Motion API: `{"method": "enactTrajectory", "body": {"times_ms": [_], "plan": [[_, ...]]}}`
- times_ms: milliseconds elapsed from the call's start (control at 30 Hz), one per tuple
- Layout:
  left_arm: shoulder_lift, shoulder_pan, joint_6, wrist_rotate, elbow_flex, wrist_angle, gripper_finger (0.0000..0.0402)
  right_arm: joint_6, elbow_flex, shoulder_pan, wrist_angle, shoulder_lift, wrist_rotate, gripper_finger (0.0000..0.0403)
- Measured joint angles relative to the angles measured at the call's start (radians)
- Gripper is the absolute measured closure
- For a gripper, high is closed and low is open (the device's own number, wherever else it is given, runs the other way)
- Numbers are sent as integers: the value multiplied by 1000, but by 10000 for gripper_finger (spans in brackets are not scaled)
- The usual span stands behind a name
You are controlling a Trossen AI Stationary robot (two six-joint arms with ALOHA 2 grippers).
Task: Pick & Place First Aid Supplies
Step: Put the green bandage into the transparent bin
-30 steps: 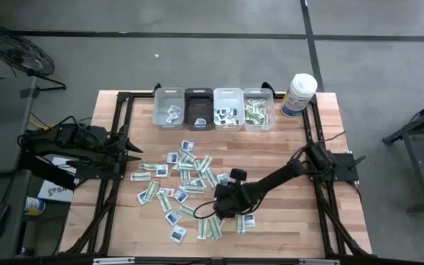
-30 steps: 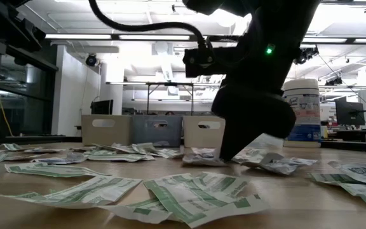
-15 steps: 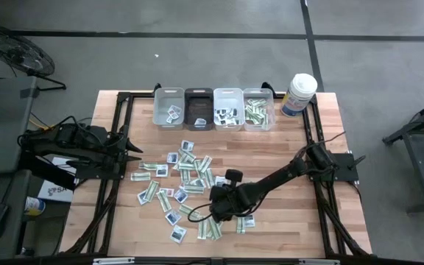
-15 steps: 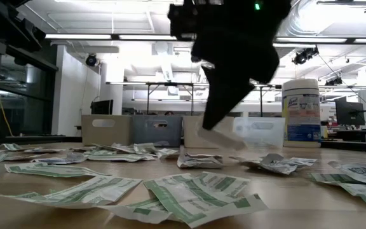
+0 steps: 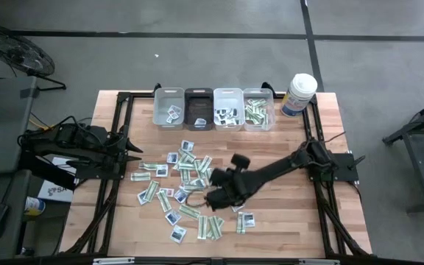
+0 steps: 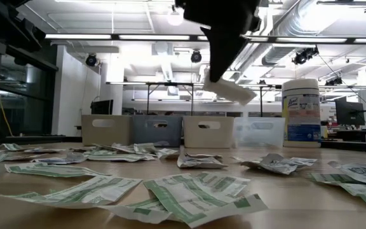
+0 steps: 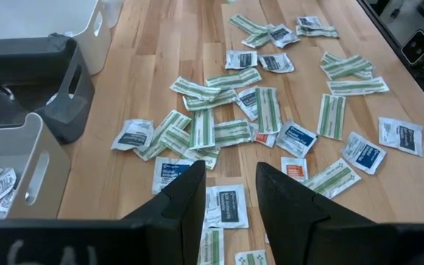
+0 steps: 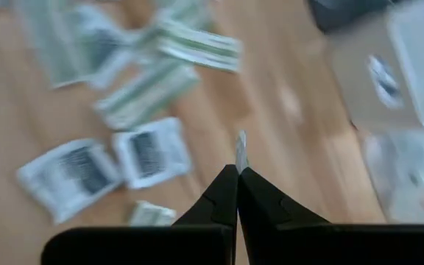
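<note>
Your right hand (image 8: 237, 171) is pinched on one small white packet (image 6: 229, 90), held up off the table (image 5: 293, 221) over the middle of the scattered pile. In the right wrist view you see only its thin edge sticking out past the closed fingertips (image 8: 227, 184), so its print is not readable there. In the low view the packet hangs tilted below the dark hand, with the bins behind it. From above, the arm covers the packet entirely, and it also hides some of the packets lying under it.

The rest of the packets (image 5: 186, 177) lie loose on the wood, narrow green-and-white strips mixed with squarish white ones, many overlapping, so you cannot count them. A few lie apart near the front edge (image 5: 246, 220).

Along the far side stand four bins in a row (image 5: 213, 109). Each has some packets in it, the rightmost one (image 5: 258, 109) holding green strips; the contents of the dark bin (image 5: 198, 108) are hard to make out. A tall white canister (image 5: 299, 94) stands just beside the row at its right end.

Your left hand (image 7: 223, 195) waits at the left edge of the table, facing the pile, its fingers slightly spread with nothing between them.
</note>
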Motion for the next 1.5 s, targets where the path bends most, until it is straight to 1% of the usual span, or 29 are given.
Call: {"method": "enactTrajectory", "body": {"times_ms": [100, 200, 400, 467, 667, 833, 933, 1100, 1333, 1500], "plan": [[0, 0, 0, 0, 0, 0, 283, 65, 35, -44, -96, 0, -10, 402], [0, 0, 0, 0, 0, 0, 283, 78, 55, -93, -152, 0, -32, 403], [0, 0, 0, 0, 0, 0, 283, 28, 55, -203, -195, -1, -133, 403], [0, 0, 0, -3, 0, 0, 283, 9, 51, -238, -206, 0, -140, 403], [0, 0, -4, -16, 0, 1, 283, -117, 51, -334, -276, -1, -88, 403], [0, 0, -10, -16, 0, 1, 283, -273, 51, -412, -276, -1, -8, 403], [0, 0, -29, -15, 0, 1, 283, -319, 51, -468, -276, -1, 17, 403], [0, 0, -58, -17, 0, 1, 283, -304, 51, -584, -276, -1, 37, 403], [0, 0, -91, -48, 0, 0, 283, -141, 51, -770, -271, -1, -32, 403], [0, 0, -119, -84, 0, 1, 283, -122, 51, -873, -202, -1, -98, 403]]}}
